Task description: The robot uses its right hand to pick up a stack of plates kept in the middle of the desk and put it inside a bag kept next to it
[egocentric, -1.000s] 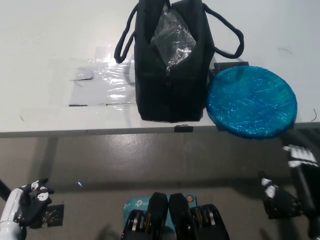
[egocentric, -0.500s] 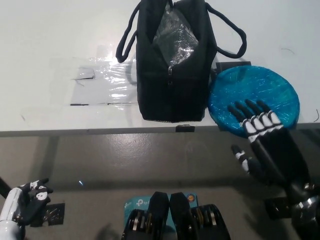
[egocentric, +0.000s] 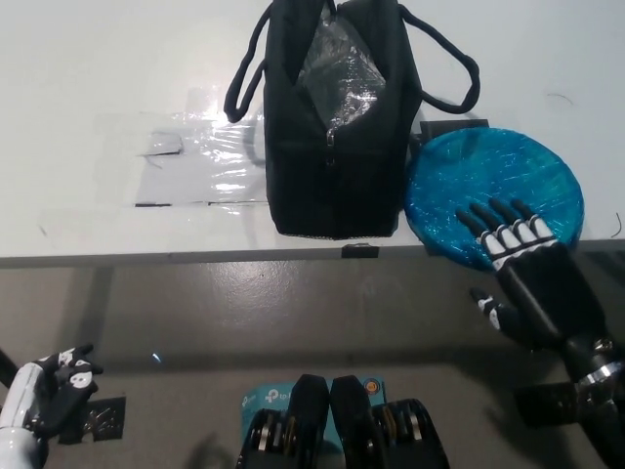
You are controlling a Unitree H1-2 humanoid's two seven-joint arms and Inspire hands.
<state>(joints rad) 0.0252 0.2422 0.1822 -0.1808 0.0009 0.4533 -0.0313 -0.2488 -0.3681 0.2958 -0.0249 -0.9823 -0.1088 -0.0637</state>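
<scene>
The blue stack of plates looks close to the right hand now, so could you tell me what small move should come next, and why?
Probably draw the open right hand back a little to the stack's near edge, then close it on the blue stack of plates. Its fingertips reach past the stack's near edge, with nothing gripped yet. The black bag stands open beside it; the left hand rests low.

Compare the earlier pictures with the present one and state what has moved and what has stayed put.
The black right robot hand has moved forward past the desk edge and now lies open, fingers spread, over the near part of the blue plate stack; nothing is grasped yet. The plate stack, black bag and white left robot hand, low at the left, stayed put.
</scene>
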